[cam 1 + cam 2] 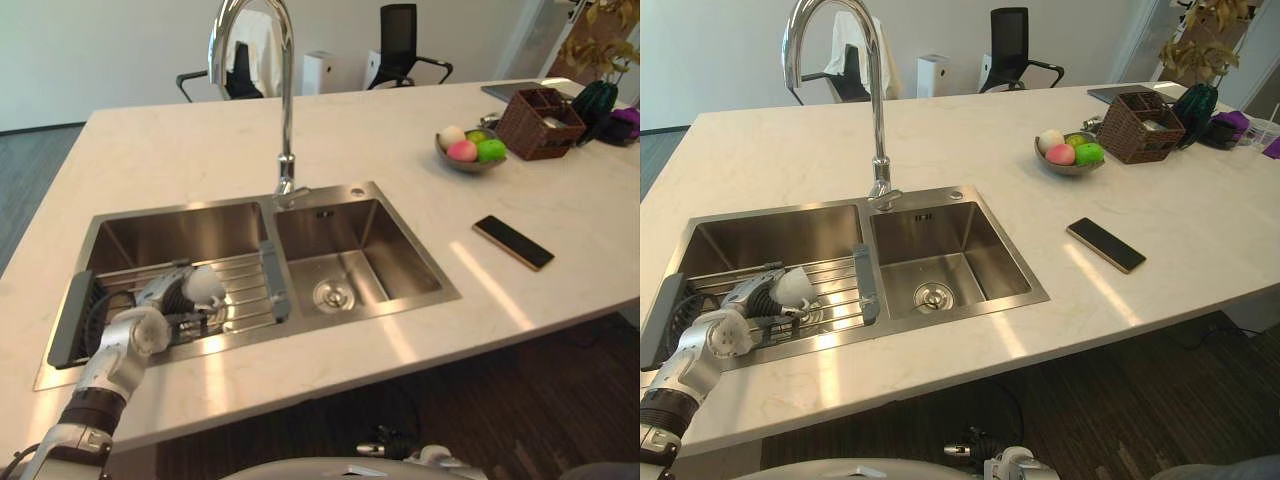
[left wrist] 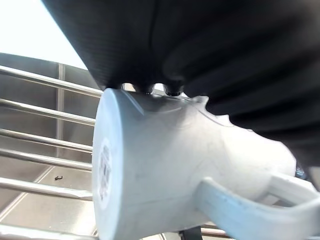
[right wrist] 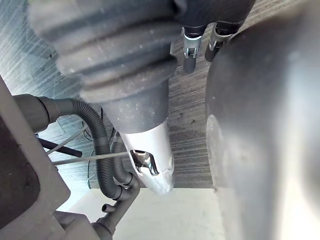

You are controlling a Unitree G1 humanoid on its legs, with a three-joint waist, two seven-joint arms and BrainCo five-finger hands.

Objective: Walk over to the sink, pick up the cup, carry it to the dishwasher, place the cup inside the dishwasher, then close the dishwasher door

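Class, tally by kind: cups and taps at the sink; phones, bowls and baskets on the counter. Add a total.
Cups: 1
Taps: 1
Phones: 1
Bowls: 1
Baskets: 1
Total: 5

The left hand [image 1: 165, 291] hides the cup's [image 1: 206, 285] mouth and the near left part of the rack [image 1: 240, 285]. The far-right plant [image 1: 600, 30] is cut off.

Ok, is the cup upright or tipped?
Tipped on its side: the cup has its base facing sideways, handle sticking out, at the left robot hand, over the rack.
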